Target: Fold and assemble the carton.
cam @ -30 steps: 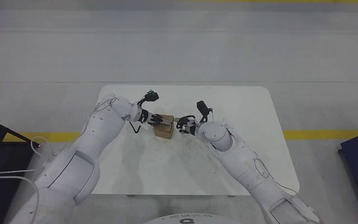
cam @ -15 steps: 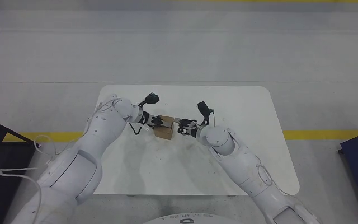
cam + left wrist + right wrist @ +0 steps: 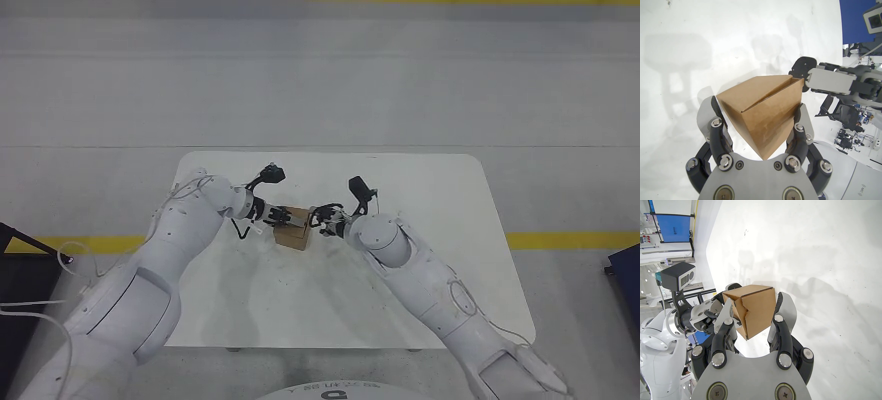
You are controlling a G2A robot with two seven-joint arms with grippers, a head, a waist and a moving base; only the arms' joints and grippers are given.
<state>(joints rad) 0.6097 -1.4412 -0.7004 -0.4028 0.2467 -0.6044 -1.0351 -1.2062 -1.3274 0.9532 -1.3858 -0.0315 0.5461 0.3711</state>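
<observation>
While clamped from the left by the left gripper (image 3: 758, 103), its fingers (image 3: 805, 121) pressed against two opposite faces, met from the right by the right gripper (image 3: 754, 298), fingers (image 3: 787, 309) there open, their tips only reaching the other end, so not closed on it; brown carton (image 3: 293, 232) thus between both, turned corner-first toward the left wrist, top seam slightly agape toward the right-hand end, one edge at that end creased and torn; underneath, white table (image 3: 430, 290), with carton a little left of its middle and slightly toward the far side, whether resting or raised not clear
</observation>
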